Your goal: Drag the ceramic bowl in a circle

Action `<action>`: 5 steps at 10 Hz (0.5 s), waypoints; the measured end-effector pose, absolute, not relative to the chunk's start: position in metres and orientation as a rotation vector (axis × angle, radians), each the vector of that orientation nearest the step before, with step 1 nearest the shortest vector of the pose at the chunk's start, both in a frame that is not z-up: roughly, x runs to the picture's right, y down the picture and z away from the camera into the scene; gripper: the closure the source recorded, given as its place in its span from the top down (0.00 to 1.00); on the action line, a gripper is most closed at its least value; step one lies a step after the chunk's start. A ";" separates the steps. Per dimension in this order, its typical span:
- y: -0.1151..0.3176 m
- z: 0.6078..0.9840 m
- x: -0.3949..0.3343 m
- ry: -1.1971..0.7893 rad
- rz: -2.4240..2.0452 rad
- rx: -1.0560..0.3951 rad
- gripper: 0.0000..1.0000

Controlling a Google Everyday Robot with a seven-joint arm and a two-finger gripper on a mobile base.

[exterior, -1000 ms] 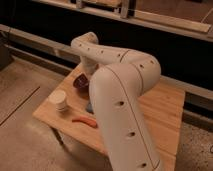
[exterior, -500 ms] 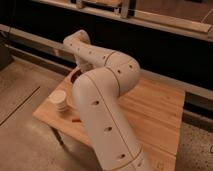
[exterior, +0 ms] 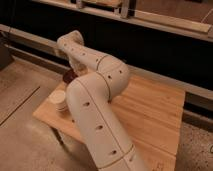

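Note:
The ceramic bowl [exterior: 68,76], dark maroon and glossy, is held in the air above the far left part of the wooden table [exterior: 150,110]. Only its left part shows; the rest is hidden behind my arm. My cream arm [exterior: 95,95] fills the middle of the view and bends back over the table toward the bowl. My gripper [exterior: 76,65] is at the arm's far end, right at the bowl's rim, mostly hidden by the wrist.
A stack of whitish cups [exterior: 58,100] stands near the table's front left corner, in front of the bowl. A dark wall with a ledge [exterior: 150,22] runs behind the table. Speckled floor [exterior: 20,100] lies to the left.
The arm has swung further left and back. The bowl has shifted a little to the left with the gripper. The orange object and blue block seen earlier are now hidden behind the arm.

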State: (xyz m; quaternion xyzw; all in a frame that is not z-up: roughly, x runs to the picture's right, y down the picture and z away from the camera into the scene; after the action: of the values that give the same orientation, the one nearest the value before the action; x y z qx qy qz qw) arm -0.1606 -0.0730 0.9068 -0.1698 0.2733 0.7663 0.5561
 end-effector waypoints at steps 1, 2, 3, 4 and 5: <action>-0.071 0.901 -0.174 0.623 1.792 -0.428 0.19; -0.069 0.897 -0.182 0.609 1.778 -0.442 0.19; -0.059 0.883 -0.200 0.584 1.738 -0.479 0.19; -0.051 0.874 -0.204 0.576 1.721 -0.502 0.19; -0.037 0.862 -0.205 0.577 1.701 -0.536 0.19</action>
State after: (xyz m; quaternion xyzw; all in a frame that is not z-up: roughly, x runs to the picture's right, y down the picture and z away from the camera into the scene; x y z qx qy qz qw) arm -0.2047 -0.0373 0.8624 -0.2306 0.2483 0.7312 0.5921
